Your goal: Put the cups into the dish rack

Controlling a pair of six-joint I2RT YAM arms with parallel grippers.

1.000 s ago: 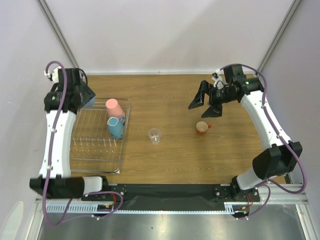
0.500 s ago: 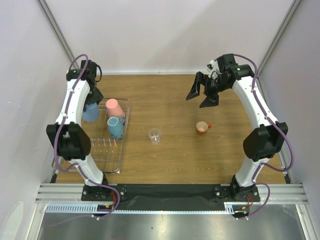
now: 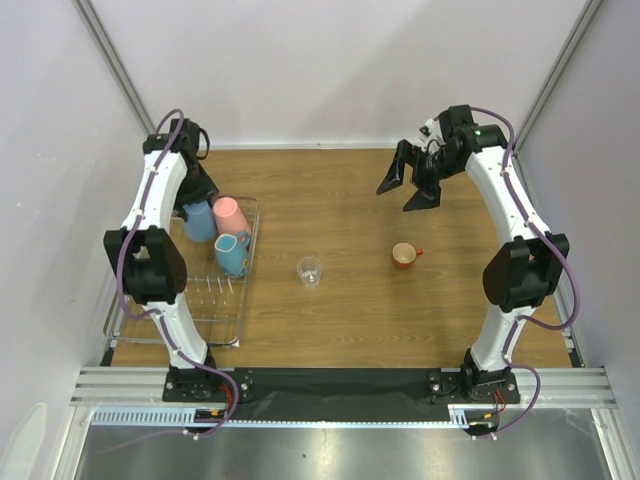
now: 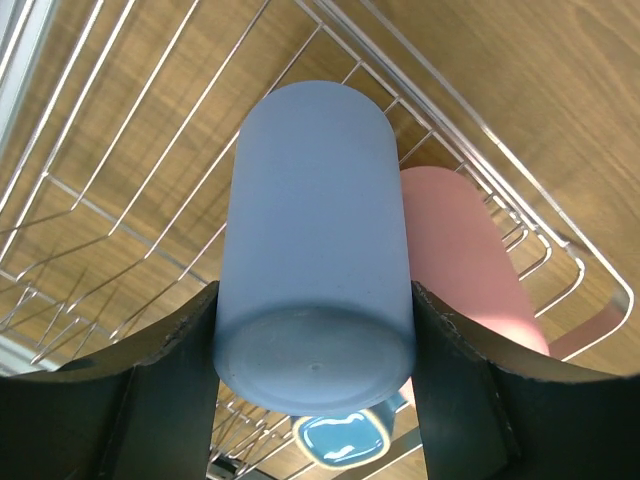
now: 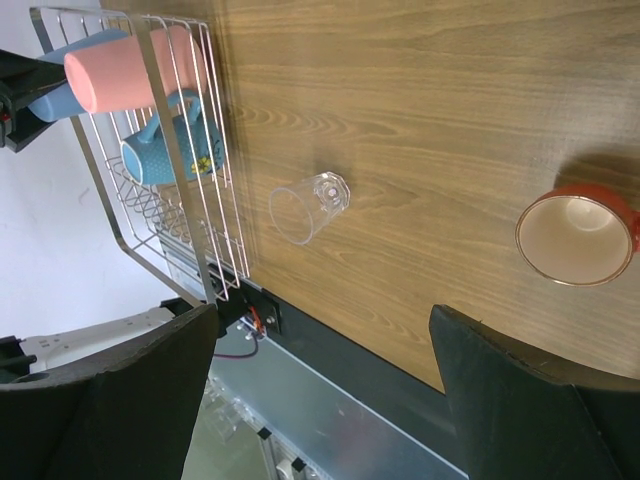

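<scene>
My left gripper [image 3: 197, 205] is shut on the tall light-blue tumbler [image 3: 200, 222], holding it over the back of the dish rack [image 3: 176, 300], next to the pink tumbler [image 3: 231, 215]. In the left wrist view the light-blue tumbler [image 4: 315, 250] sits between my fingers [image 4: 165, 400], with the pink tumbler [image 4: 470, 260] beside it and the blue-grey mug [image 4: 345, 437] below. The mug [image 3: 232, 255] lies in the rack. The clear glass [image 3: 310, 271] and the orange mug [image 3: 404, 256] stand on the table. My right gripper [image 3: 408, 183] is open and empty, high above the table.
The right wrist view shows the glass [image 5: 305, 205], the orange mug [image 5: 575, 235] and the rack [image 5: 120, 235]. The rack's front rows of prongs [image 3: 185, 290] hold nothing. The table's black front edge [image 3: 330, 380] runs below.
My left gripper has carried the light-blue tumbler rightward over the rack, down beside the pink tumbler. My right gripper has drawn slightly back, still open.
</scene>
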